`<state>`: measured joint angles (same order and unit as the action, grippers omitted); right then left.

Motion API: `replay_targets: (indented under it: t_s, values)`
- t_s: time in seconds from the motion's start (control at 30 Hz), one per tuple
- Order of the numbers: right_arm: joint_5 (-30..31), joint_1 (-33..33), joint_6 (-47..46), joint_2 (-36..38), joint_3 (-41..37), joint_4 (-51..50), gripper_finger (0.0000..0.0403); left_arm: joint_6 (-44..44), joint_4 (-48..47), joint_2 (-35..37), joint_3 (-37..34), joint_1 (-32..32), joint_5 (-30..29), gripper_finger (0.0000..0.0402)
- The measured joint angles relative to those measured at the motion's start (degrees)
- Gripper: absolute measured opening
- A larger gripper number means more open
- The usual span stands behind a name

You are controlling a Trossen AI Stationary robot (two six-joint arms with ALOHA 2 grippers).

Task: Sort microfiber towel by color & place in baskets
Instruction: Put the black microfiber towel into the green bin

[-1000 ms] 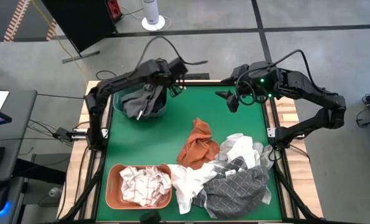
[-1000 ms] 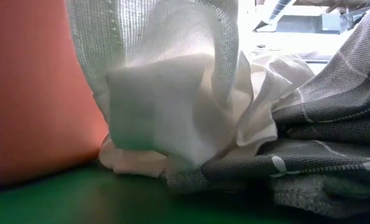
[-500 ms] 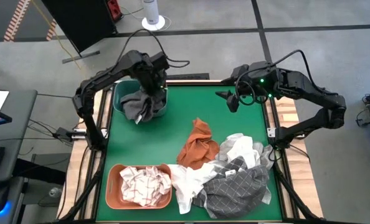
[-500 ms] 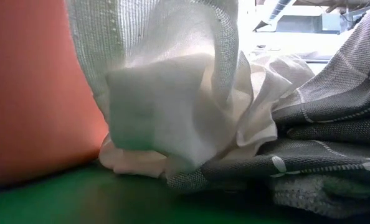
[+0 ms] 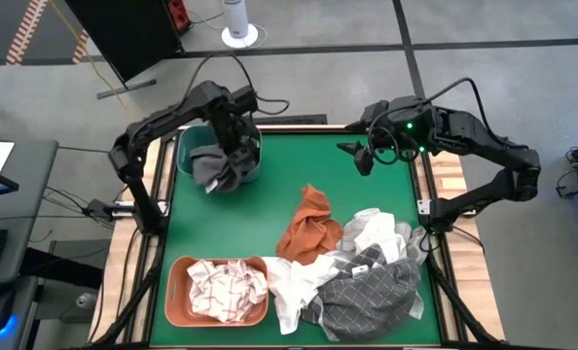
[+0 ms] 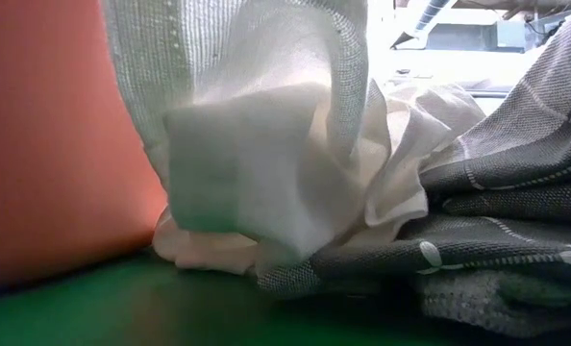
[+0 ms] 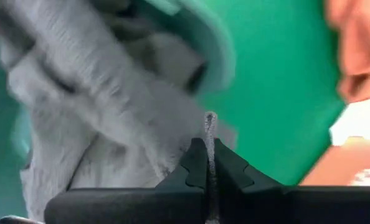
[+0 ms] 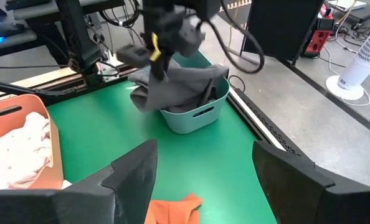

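While a dark grey towel (image 5: 216, 167) is pinched by the left claw (image 5: 236, 156) over the teal basket (image 5: 252, 171) at the bench's far left corner, part of the cloth is draped over the rim. If released now, it could be dragged out onto the bench (image 5: 270, 209). Compared with a second ago, the left arm has been drawn back and lowered. The right claw (image 5: 359, 156) is held spread near the far right edge.
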<state>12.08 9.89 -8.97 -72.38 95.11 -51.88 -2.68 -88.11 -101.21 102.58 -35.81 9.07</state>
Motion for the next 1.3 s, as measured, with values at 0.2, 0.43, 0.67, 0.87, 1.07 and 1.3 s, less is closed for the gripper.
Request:
replay_targets:
  t_s: [0.2,0.43,0.67,0.87,1.07,1.3]
  values:
    - [0.0,0.0,-0.02,0.0,0.0,0.1,0.0291,-1.3,4.91,0.0,-10.29,-4.33,-6.33,0.0]
    - [0.0,0.0,-0.83,0.0,0.0,0.09,0.0291,-0.13,9.93,-0.02,-12.08,-6.08,-27.93,0.0]
    - [-0.01,0.0,-1.68,0.0,0.0,0.09,0.0291,-9.17,16.04,-0.02,-12.1,-5.81,-32.6,0.0]
    - [-0.01,0.0,-1.7,0.0,0.01,0.05,0.0291,-24.5,22.15,0.01,-15.37,-4.28,-24.71,0.0]
    - [-0.01,0.0,-1.99,0.0,0.01,0.02,0.0291,-38.88,23.04,-0.02,-22.89,-1.72,-16.56,0.0]
    - [0.0,0.0,-2.1,0.0,0.0,0.02,0.0291,-53.82,22.47,-0.02,-27.31,0.69,-16.33,0.0]
